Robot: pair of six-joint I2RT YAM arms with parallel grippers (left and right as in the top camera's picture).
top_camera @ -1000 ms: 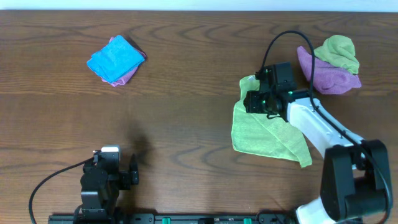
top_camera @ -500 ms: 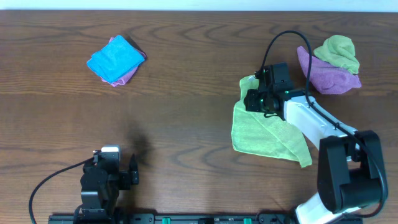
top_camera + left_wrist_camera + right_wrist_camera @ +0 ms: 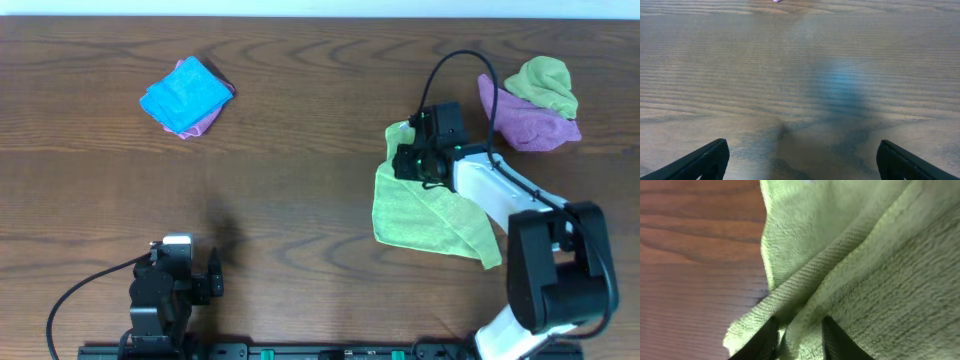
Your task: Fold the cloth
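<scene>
A light green cloth (image 3: 425, 212) is spread on the desk (image 3: 300, 190) right of centre in the overhead frame. It is rumpled, with a narrower upper part and a wider lower part whose corner trails off to the lower right. The right pincer (image 3: 410, 160) is set over the cloth's upper part, near its left edge, and its white arm runs down to the lower right corner. In the right wrist view two dark fingers (image 3: 771, 334) are seen at the bottom edge, close together, with a raised fold of the cloth between them, not yet pinched; the pincer is still closing on the cloth. Bare wood is shown on the left of that view, with the cloth's edge running down beside it.

The left pincer (image 3: 190, 275) is seen at the lower left of the overhead frame, well apart from the cloth. In the left wrist view its fingers (image 3: 710, 160) are seen at the two lower corners, spread wide, with only bare desk between them.

A folded blue cloth (image 3: 183, 92) is laid on a pink cloth (image 3: 208, 118) at the upper left. At the upper right a second green cloth (image 3: 545, 82) is heaped on a purple cloth (image 3: 535, 128). A black cable (image 3: 450, 62) is looped above the right pincer.
</scene>
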